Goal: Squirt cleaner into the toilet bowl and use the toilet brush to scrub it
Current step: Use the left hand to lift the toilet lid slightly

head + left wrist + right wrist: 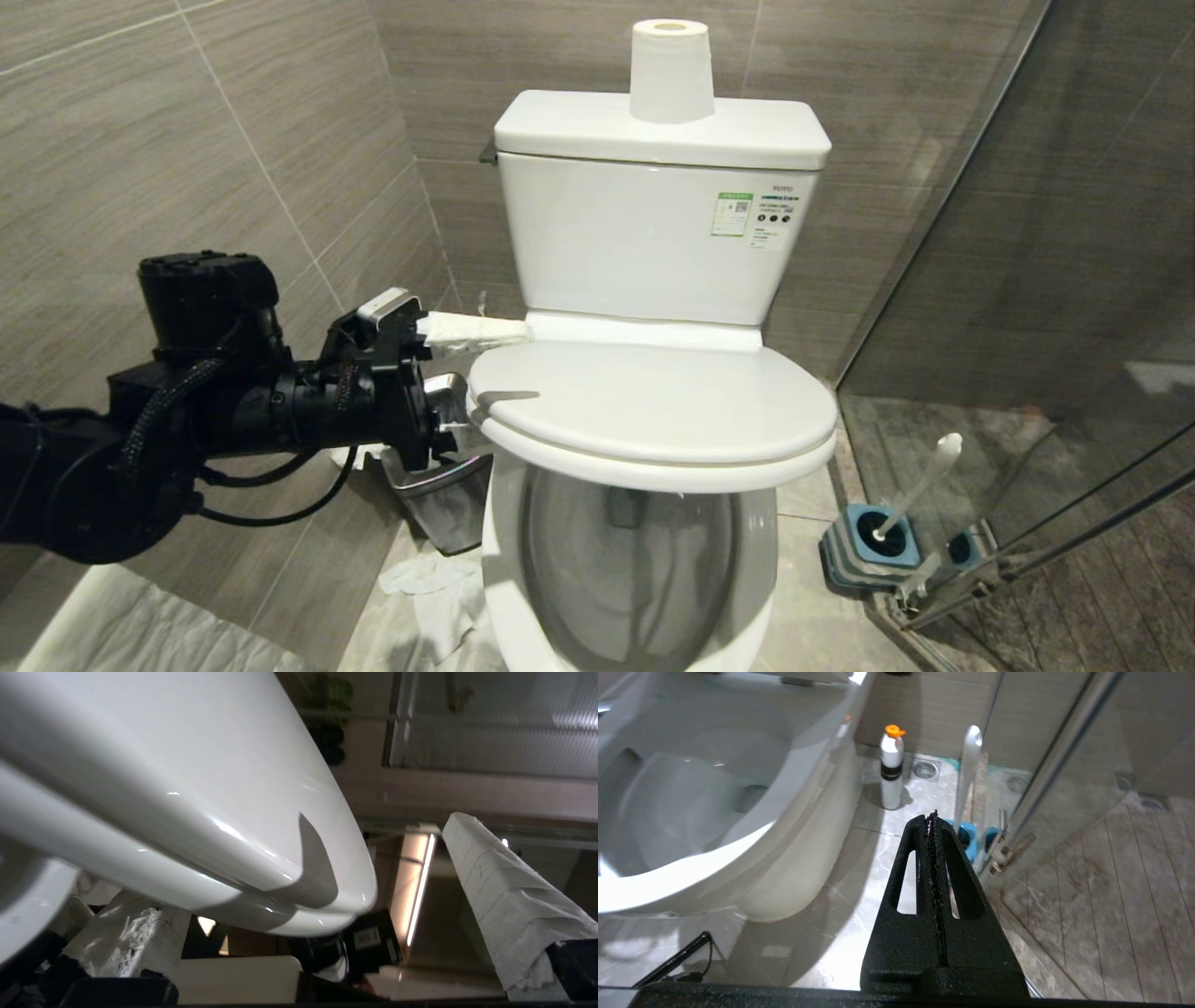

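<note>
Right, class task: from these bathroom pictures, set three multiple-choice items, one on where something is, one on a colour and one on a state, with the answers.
1. Where does the toilet paper roll stand?
A. on the floor
B. on the cistern lid
C. on the toilet seat

2. What colour is the cap of the white bottle on the floor?
A. green
B. orange
C. black

3. How do the fingers of the right gripper stand?
A. pressed shut, holding nothing
B. wide open
C. shut on the brush handle

Answers:
1. B: the roll stands upright on top of the cistern.
2. B: the right wrist view shows an orange cap.
3. A: the two black fingers meet with nothing between them.
</note>
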Controlling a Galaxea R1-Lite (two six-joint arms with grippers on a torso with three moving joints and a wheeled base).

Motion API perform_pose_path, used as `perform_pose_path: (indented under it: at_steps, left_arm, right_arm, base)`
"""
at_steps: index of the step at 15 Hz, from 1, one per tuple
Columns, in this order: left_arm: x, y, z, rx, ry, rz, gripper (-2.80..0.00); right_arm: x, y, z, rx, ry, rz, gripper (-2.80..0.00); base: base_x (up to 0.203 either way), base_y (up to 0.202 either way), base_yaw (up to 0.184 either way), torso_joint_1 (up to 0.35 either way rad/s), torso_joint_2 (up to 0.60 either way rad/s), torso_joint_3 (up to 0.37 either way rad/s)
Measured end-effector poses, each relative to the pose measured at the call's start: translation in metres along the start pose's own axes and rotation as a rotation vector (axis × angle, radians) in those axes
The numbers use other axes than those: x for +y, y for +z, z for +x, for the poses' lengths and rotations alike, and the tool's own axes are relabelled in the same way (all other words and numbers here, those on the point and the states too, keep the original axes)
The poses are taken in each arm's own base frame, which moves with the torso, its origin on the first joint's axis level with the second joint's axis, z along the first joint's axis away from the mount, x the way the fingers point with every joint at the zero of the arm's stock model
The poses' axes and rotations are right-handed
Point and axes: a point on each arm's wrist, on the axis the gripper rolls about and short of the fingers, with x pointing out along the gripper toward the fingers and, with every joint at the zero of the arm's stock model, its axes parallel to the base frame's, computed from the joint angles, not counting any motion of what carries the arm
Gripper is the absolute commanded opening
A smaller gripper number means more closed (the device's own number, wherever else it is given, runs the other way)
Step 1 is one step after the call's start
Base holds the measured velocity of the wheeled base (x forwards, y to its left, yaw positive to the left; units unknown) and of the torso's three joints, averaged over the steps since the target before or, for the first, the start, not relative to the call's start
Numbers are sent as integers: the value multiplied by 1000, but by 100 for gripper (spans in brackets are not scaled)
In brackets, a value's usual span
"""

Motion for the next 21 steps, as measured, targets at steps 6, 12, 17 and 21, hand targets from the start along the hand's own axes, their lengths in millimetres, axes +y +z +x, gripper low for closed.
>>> perform_pose_path:
  at_steps: [6,12,17,21]
  left_arm:
    - [-26,-1,9,9,-80,116,0]
    - [-53,9,18,-17,-137,229,0]
    - [-78,19,17,-57,-199,342,0]
    - [-90,33,26,-67,-239,426,0]
  right_arm:
    - [0,0,0,1,0,0,-280]
    - [0,0,0,0,0,0,-280]
    - [0,0,0,0,0,0,-280]
    - [0,0,0,0,0,0,-280]
  base:
    - [0,0,0,0,0,0]
    - [0,0,0,0,0,0]
    - [0,0,0,0,0,0]
    - [0,0,0,0,0,0]
